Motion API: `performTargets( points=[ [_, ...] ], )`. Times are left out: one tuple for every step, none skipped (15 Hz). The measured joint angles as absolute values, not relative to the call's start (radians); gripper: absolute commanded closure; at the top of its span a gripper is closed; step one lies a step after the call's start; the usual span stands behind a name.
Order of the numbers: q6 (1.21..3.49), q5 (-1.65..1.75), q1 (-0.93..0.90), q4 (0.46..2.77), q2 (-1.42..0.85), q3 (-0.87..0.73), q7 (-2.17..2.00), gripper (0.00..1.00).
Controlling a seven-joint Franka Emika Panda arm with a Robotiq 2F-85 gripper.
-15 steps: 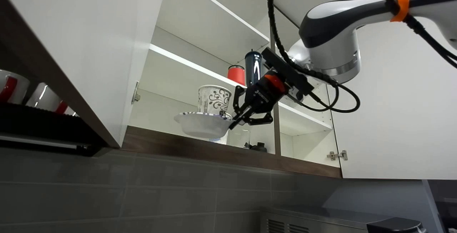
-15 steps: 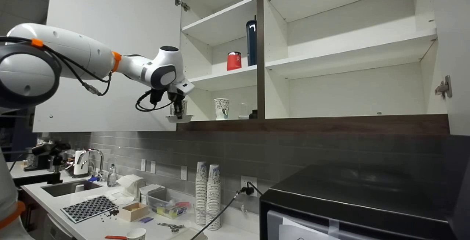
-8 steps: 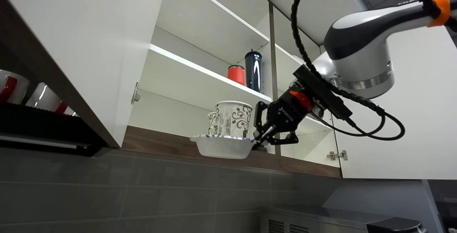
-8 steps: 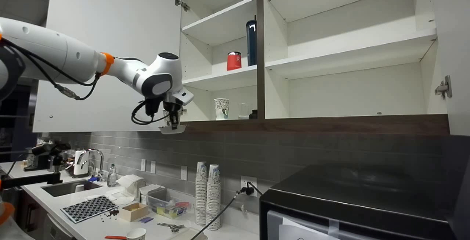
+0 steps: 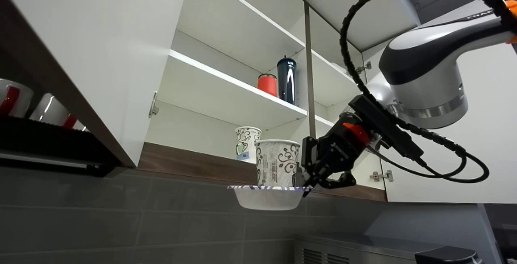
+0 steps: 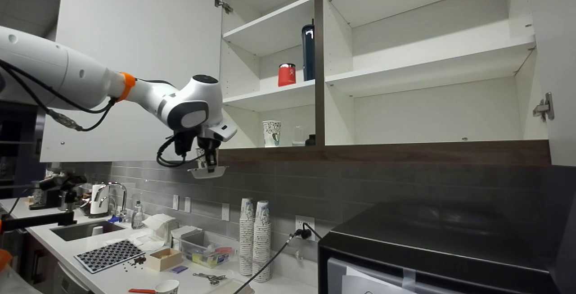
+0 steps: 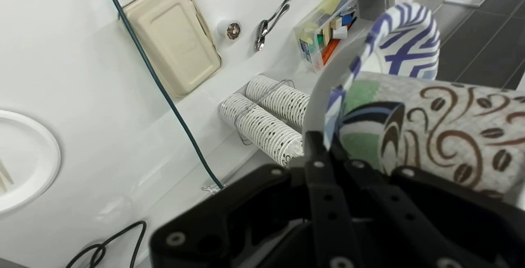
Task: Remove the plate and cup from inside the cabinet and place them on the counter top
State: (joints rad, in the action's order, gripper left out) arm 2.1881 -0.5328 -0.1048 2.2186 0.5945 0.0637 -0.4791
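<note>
The plate (image 5: 268, 201) is a bowl-like white dish with a blue-purple striped rim. The patterned cup (image 5: 277, 163) stands upright in it. My gripper (image 5: 308, 189) is shut on the plate's rim and holds both in the air, in front of and below the cabinet's (image 5: 181, 159) dark wood edge. In an exterior view the plate (image 6: 208, 173) hangs below the open door's bottom edge, with the cup (image 6: 200, 158) partly behind the fingers. In the wrist view the rim (image 7: 333, 108) is between the fingertips (image 7: 327, 143), with the cup (image 7: 434, 132) beside them. The counter top (image 7: 94, 75) lies below.
A similar cup (image 5: 247, 144) stands on the cabinet's bottom shelf. A red tumbler (image 6: 286, 74) and dark bottle (image 6: 308, 53) stand above. On the counter are cup stacks (image 7: 262, 132), a beige tray (image 7: 176, 38), a clear bin (image 7: 328, 26), spoons (image 7: 270, 21) and a cord (image 7: 156, 79). A black appliance (image 6: 432, 231) stands nearby.
My gripper has moved out of the cabinet and downward, carrying the plate with the cup in it. The cup on the shelf behind is now in fuller view.
</note>
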Motion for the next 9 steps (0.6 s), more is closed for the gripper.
performTargets(
  points=[
    [2.188,-0.533,-0.105,2.220,0.596,0.064,-0.479,0.96],
    [2.188,-0.533,-0.105,2.221,0.598,0.064,-0.479,0.96],
    [2.188,-0.533,-0.105,2.222,0.599,0.064,-0.479,0.99],
    [2.188,-0.533,-0.105,2.223,0.599,0.064,-0.479,0.99],
    [2.190,-0.532,-0.102,2.223,0.598,0.065,-0.480,0.99],
    [2.191,-0.525,-0.092,2.223,0.593,0.071,-0.491,0.99],
    [2.191,-0.516,-0.075,2.225,0.582,0.078,-0.504,0.99],
    [2.195,-0.507,-0.056,2.229,0.565,0.085,-0.516,0.99],
    [2.202,-0.503,-0.040,2.237,0.542,0.088,-0.520,0.99]
  ],
)
